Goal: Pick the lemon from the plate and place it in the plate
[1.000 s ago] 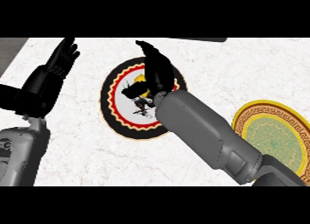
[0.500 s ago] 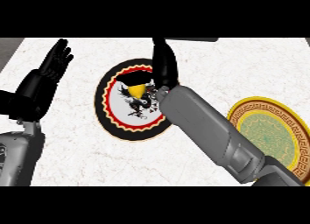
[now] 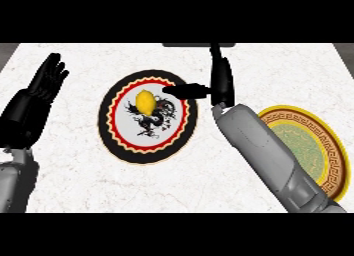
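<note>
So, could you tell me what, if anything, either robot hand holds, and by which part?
Nothing is held: the lemon lies on the red-rimmed plate, apart from the open right robot hand.

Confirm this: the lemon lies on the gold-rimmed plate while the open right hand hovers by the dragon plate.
Not quite. The head view shows the lemon on the black-rimmed dragon plate, not the gold-rimmed plate. The open right hand does hover by the dragon plate.
</note>
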Motion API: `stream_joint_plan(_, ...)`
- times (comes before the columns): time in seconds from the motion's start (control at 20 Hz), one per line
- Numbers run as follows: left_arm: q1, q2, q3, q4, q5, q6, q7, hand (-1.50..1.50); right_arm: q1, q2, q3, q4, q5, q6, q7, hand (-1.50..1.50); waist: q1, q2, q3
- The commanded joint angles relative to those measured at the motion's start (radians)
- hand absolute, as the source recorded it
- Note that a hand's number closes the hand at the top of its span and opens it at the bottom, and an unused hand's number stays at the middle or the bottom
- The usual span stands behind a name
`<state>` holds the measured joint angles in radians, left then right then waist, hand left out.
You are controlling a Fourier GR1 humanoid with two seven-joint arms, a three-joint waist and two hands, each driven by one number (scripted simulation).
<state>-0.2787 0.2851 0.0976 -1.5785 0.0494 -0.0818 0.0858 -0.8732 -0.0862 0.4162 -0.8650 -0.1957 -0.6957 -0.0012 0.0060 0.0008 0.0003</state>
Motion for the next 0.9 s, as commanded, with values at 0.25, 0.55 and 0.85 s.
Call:
stream_joint_plan(0.25,-0.003,-0.026,-0.007,-0.036,-0.018,0.022,0.052,0.0,0.25,-0.253,-0.075,-0.269,-0.021,0.236,-0.055,-1.5,-0.019,-0.004,0.0)
stream_joint_plan(0.55,-0.023,0.008,0.047,0.038,-0.013,-0.021,0.0,0.0,0.362,-0.257,-0.126,-0.33,0.026,0.308,-0.068,-1.5,-0.009,-0.001,0.0)
stream_joint_plan(0.85,0.016,-0.045,0.008,-0.032,-0.046,0.013,0.021,0.0,0.414,-0.345,-0.237,-0.302,0.046,0.403,-0.148,-1.5,-0.007,0.0,0.0)
